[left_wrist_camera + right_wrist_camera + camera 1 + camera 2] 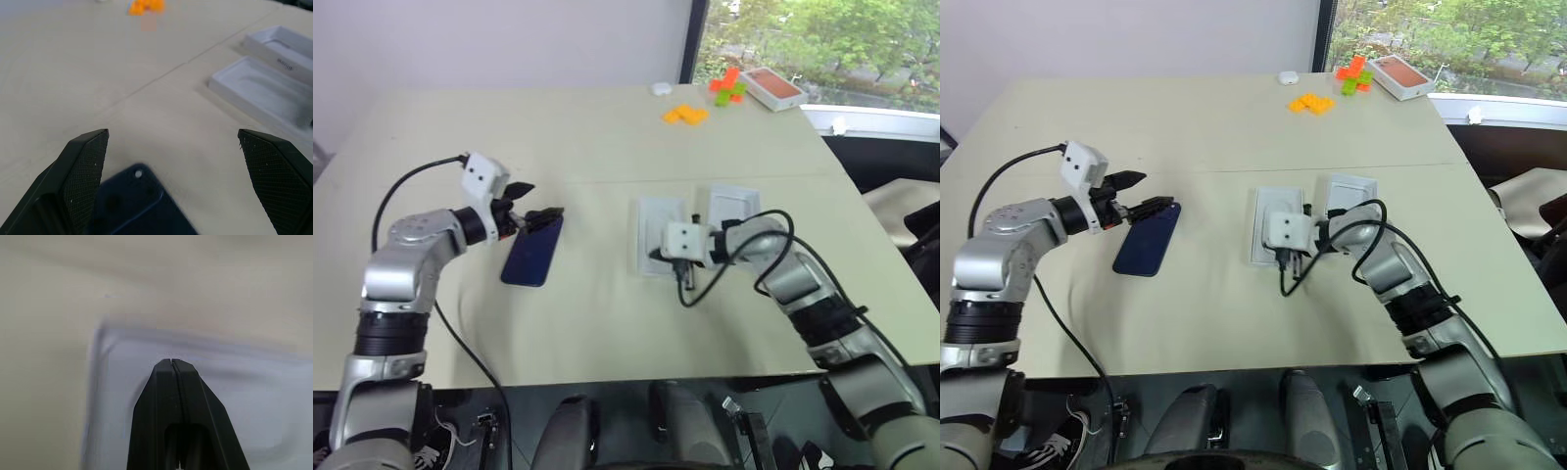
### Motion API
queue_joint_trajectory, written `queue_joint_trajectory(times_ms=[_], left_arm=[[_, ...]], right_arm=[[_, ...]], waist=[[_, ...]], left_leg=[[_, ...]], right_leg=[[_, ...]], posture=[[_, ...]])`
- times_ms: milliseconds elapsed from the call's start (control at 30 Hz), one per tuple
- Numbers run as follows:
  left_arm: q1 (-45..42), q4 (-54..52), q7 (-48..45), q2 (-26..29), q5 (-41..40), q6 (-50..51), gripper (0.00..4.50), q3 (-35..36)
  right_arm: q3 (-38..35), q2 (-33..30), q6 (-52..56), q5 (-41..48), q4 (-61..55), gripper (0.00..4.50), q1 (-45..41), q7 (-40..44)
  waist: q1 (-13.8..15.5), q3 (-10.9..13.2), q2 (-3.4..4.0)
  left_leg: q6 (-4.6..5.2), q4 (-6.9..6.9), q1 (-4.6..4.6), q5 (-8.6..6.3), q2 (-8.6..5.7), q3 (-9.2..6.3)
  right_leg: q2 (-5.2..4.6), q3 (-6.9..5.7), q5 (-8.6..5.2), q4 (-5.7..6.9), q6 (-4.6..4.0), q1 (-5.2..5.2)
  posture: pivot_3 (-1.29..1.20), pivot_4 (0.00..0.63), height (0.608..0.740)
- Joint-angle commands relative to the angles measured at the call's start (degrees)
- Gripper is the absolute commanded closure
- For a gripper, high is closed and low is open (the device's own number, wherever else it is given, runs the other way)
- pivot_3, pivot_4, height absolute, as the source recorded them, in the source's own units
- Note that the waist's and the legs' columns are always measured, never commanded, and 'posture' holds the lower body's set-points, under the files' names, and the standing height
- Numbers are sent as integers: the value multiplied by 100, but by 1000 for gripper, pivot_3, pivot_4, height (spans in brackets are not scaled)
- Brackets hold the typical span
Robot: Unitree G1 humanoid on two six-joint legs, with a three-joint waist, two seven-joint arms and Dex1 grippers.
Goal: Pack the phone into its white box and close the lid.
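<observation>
Dark navy and glossy, the phone (pixel 532 253) lies flat on the pale bench (pixel 587 137), and I see my left pincer (pixel 534 202) hanging just over its far end with both black fingers spread wide, grasping nothing. From the left wrist camera the phone's rounded corner (pixel 139 196) sits low between the two fingers (pixel 83 169), nearer one of them, and I cannot tell whether either pad touches it. Well off to the right of that pincer, two white pieces rest side by side on the bench: a shallow white tray (pixel 658 230) and, just beside it on the far side from the left pincer, a second white piece (pixel 732 204) with a raised rim. I cannot tell from here which of them is the white box and which is the lid. My right pincer (pixel 1266 257) is clenched tight, fingers (pixel 175 396) pressed together with nothing between them, and it hovers over the near end of the tray; the right wrist camera shows a white surface (pixel 254 406) directly beyond the closed tips. Far beyond both pincers, near the window edge of the bench, lie some orange blocks (pixel 685 115), an orange and green cluster (pixel 728 86) and an orange-topped white box (pixel 773 88).
</observation>
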Motion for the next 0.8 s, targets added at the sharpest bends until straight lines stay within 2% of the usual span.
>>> queue_joint_trajectory(times_ms=[33,233,333,500,800], left_arm=[[-277,349,-72,267,-437,625,0,547],[-536,1092,-148,624,-709,1747,0,741],[-740,1906,-376,893,-710,2241,0,728],[-1003,2530,-911,1084,-748,2722,0,433],[-1274,3524,-1289,857,-154,2227,0,-186]], right_arm=[[-459,264,24,261,-198,4471,-360,-474],[-20,744,-461,-339,-106,4471,-363,-1276],[446,919,-885,-1028,225,4471,-482,-1798],[933,1300,-1255,-1614,773,4471,-738,-2286],[1493,1888,-1795,-2256,1852,4471,-1080,-2755]], waist=[[18,0,-1],[22,0,-1],[26,-1,-2],[15,-1,-2],[-26,-3,-5]], left_leg=[[-1,0,-1,0,1,-3],[0,-3,-7,-1,-4,-4],[0,-2,-15,-1,-9,-4],[-1,-3,-16,0,-13,-2],[-10,-3,-17,5,-15,-2]], right_leg=[[1,-3,0,1,0,0],[-6,-3,0,1,0,-4],[-11,-4,0,1,0,-9],[-9,-4,0,5,-1,-15],[-6,-4,0,12,-2,-19]], posture=[[0,150,740],[0,150,740],[0,150,740],[0,150,740],[0,150,740]])
